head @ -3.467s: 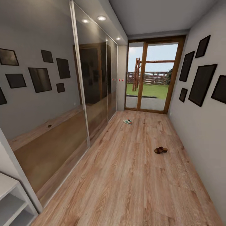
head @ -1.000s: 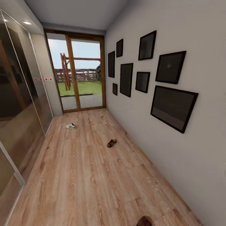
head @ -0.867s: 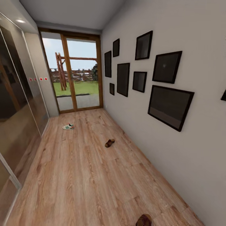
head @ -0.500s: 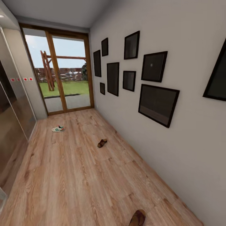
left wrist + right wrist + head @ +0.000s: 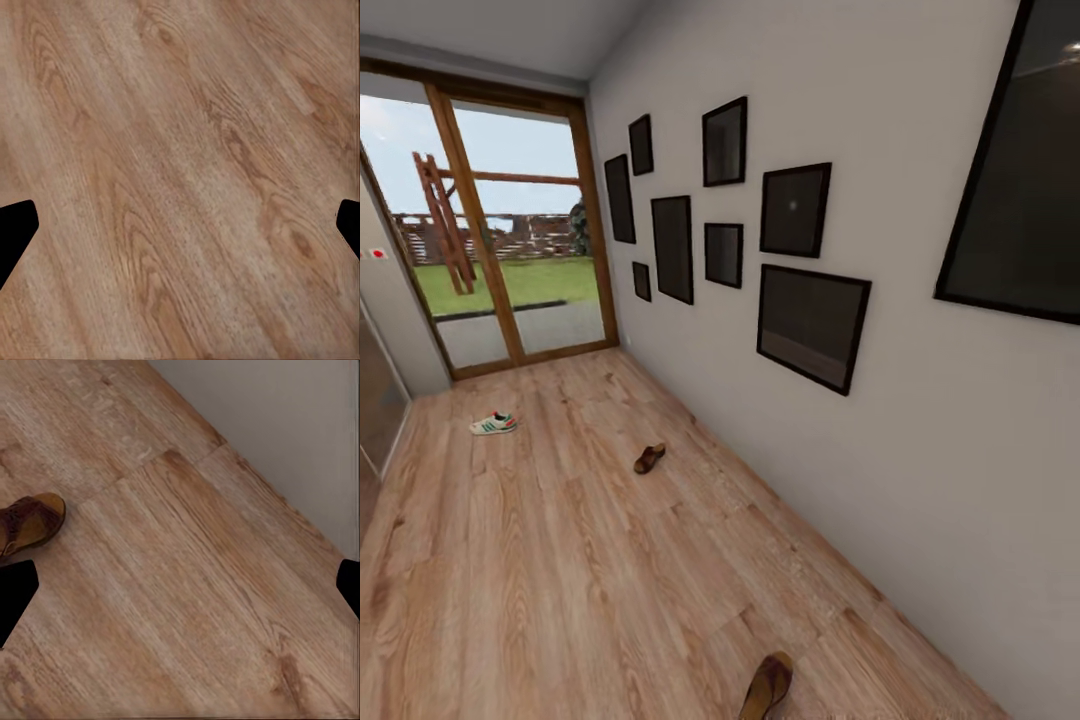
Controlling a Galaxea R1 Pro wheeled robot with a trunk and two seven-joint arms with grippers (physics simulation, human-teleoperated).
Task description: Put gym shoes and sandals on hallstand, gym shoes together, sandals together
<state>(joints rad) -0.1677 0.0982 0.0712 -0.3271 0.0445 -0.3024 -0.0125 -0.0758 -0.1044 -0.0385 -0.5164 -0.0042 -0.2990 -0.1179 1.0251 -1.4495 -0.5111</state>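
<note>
Three shoes are showing on the corridor floor in my head view. Nearest, one brown sandal is lying at the bottom edge of the picture, near the right wall, toe pointing away from me. My right wrist view is also catching a sandal on the planks, not far from where floor meets wall; I'm assuming nothing about which one it is.

Both end effectors are hanging over bare wood. Left end effector: I'm seeing only the two dark fingertips at opposite edges of the wrist picture, spread wide, nothing between them but plank. Right end effector: same, tips far apart, gripping nothing, sandal lying apart from them.

Further on, a second sandal is sitting mid-corridor, well apart from the first. Beyond it and to the left, one gym shoe is resting on its sole, near the glass door at the far end.

Dark picture frames are hanging along the right wall.
</note>
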